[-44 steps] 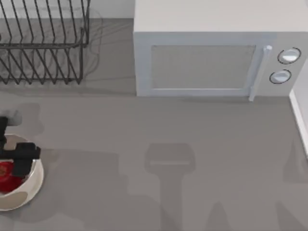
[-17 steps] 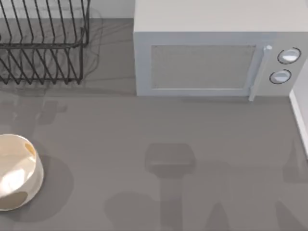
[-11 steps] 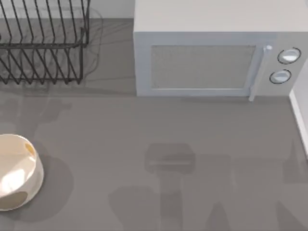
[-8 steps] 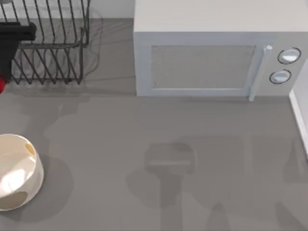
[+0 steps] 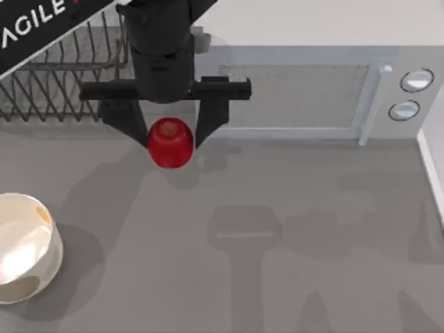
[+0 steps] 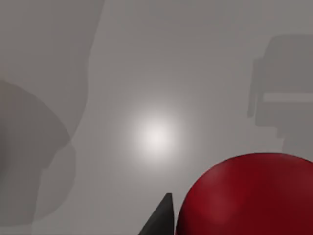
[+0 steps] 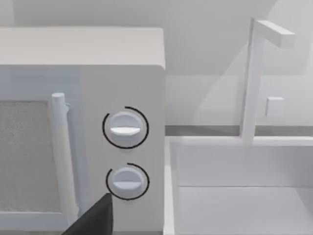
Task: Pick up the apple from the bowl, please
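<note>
1. My left gripper (image 5: 171, 132) is high up, close under the top cam, w/ the apple (image 5: 171, 142) squeezed between its two black fingers (image 5: 125, 121). One finger is on each side of the apple, both touching it.
2. In the left wrist view the apple (image 6: 249, 196) is big, red and shiny, w/ a dark finger tip (image 6: 161, 220) right next to it. Gray table (image 6: 156, 73) is under it, w/ a bright spot of light and some shadows.
3. The apple is out of the bowl (image 5: 24, 253), up in the air, well apart from it. In the top view it sits over the table (image 5: 291, 243), just in front of the microwave (image 5: 305, 90), near its left end.
4. The bowl is cream-white and stands on the table at the left edge, w/ nothing inside that I can see.
5. Farther back on the left is a black wire rack (image 5: 62, 76). My left arm crosses in front of part of it.
6. The microwave is at the back, middle to right, door shut, w/ a handle (image 5: 371, 104) and two round knobs (image 5: 416, 80) on its right side.
7. My right gripper: the right wrist view has a dark bit of a finger (image 7: 95, 218) at the edge, can't tell if it's open or closed. That view looks at the microwave knobs (image 7: 125, 127), w/ a white sink (image 7: 239, 191) and tap (image 7: 257, 78) next to them.
</note>
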Robot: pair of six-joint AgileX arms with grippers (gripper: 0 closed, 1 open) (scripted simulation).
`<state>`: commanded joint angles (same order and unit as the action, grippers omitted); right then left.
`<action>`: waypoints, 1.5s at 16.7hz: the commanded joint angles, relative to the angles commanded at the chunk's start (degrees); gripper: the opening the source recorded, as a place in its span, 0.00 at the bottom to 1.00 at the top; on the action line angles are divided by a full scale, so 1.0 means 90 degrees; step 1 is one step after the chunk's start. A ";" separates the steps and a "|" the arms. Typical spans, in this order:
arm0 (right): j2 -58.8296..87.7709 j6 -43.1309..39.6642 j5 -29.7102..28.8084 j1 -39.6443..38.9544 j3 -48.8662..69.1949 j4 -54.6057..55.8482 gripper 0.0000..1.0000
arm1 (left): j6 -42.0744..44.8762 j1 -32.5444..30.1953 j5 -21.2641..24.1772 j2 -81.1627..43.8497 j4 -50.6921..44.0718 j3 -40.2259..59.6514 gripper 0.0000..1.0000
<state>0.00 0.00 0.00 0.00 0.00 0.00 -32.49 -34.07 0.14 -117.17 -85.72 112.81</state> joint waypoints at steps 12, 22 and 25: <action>0.0000 0.0000 0.0000 0.0000 0.0000 0.0000 1.00 | -0.0179 -0.0177 0.0001 -0.0213 0.1211 -0.0998 0.00; 0.0000 0.0000 0.0000 0.0000 0.0000 0.0000 1.00 | -0.0179 -0.0183 -0.0001 -0.0360 0.2829 -0.2460 0.00; 0.0000 0.0000 0.0000 0.0000 0.0000 0.0000 1.00 | -0.0179 -0.0183 -0.0001 -0.0360 0.2829 -0.2460 0.23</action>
<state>0.00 0.00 0.00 0.00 0.00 0.00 -34.10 -35.71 0.13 -120.41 -60.25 90.67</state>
